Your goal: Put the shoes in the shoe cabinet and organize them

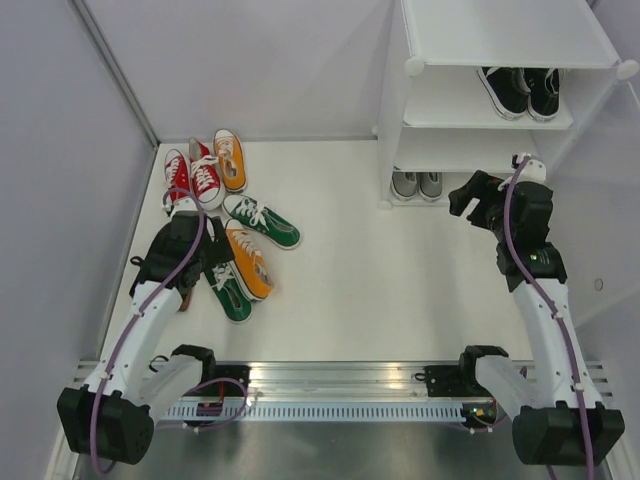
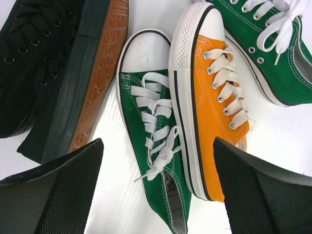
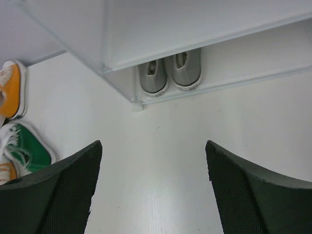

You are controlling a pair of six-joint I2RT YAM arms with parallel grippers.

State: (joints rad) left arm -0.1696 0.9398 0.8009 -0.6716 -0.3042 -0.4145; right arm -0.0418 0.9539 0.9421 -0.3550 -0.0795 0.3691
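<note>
The shoe cabinet (image 1: 500, 60) stands at the back right. A black pair (image 1: 520, 92) sits on its middle shelf and a grey pair (image 1: 417, 184) on its lowest tier, heels outward. Loose shoes lie at the left: a red pair (image 1: 195, 175), two orange ones (image 1: 230, 158) and two green ones (image 1: 263, 222). My left gripper (image 1: 200, 262) hangs open over this pile. In its wrist view a green shoe (image 2: 153, 141) lies between the fingers, an orange shoe (image 2: 214, 97) by the right finger and a black shoe (image 2: 53, 63) on its side. My right gripper (image 1: 465, 197) is open and empty before the grey pair (image 3: 169, 73).
Grey walls close in the white floor on the left and back. The cabinet's corner post and foot (image 3: 136, 105) stand just ahead of my right gripper. A metal rail (image 1: 330, 390) with both arm bases runs along the near edge.
</note>
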